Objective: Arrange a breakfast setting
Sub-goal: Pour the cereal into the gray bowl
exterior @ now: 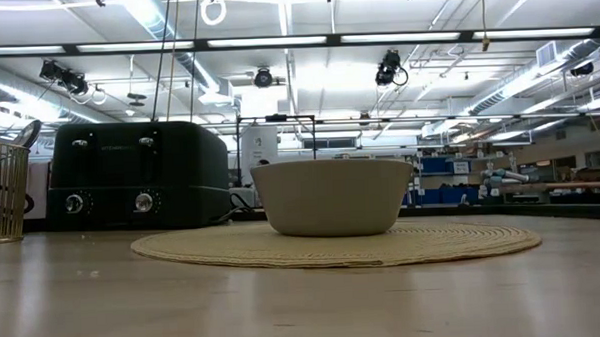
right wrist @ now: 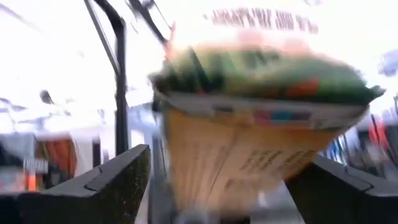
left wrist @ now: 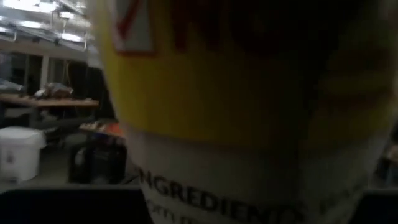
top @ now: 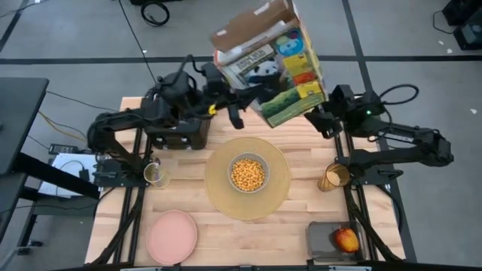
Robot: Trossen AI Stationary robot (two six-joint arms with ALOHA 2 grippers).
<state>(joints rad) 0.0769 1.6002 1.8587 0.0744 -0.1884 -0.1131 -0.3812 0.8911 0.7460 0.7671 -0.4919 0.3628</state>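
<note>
Above the wooden worktop (top: 248, 241), a colourful cardboard cereal box (top: 269, 64) is hanging between both arms, beyond the pale grey bowl (top: 248, 173) of cereal on the round tan woven placemat (top: 218, 197). Left tool (top: 235, 111) is touching it – grip unclear. Low down, open room is surrounding the bowl. Right wrist: right tool (right wrist: 214, 180) is standing released.

Grey floor (top: 68, 30); ceiling strip lights (exterior: 395, 37).
</note>
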